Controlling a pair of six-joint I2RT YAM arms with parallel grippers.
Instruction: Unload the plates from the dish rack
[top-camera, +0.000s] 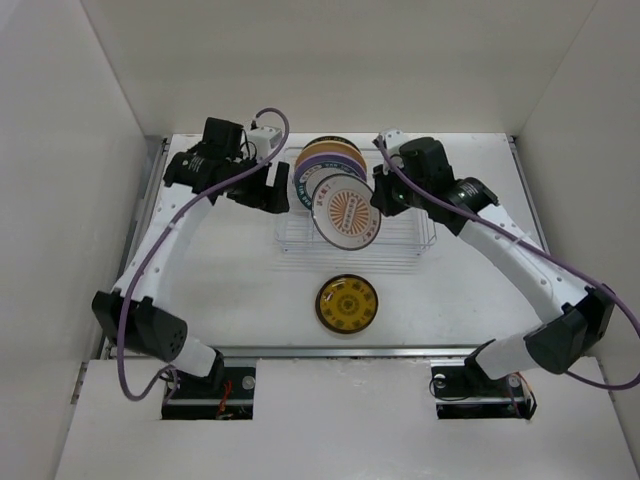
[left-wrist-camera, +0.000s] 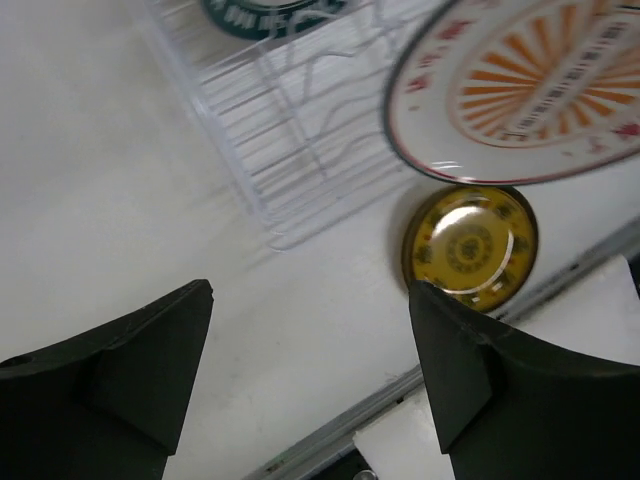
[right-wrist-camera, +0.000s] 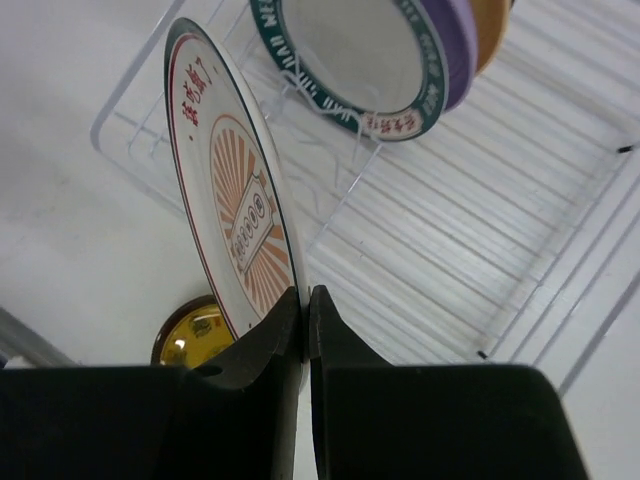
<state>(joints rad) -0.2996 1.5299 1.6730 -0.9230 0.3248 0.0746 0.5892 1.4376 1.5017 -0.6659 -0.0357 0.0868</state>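
R gripper: fingers pinched tight on the rim of the white/orange sunburst plate; plate stands on edge, face twd the L side, over the near-left part of the dish rack; can't tell whether its far edge touches the wires.

L gripper: jaws spread wide, nothing btwn them; hangs above the table just beside the rack's L end, cam looking down at bare tabletop and the rack corner.

Rack contents, far half: teal-rim plate upright on edge among the prongs, nearest the held plate but apart from it; lilac plate directly behind, edges close together; tan plate behind that, only a sliver visible in R wrist view. Near half of rack shows bare wire.

Off the rack: dark brown plate w/ yellow pattern lies flat, face up, on the table in front of the rack's near side, not touching it; sits roughly btwn the two arm bases in top view.
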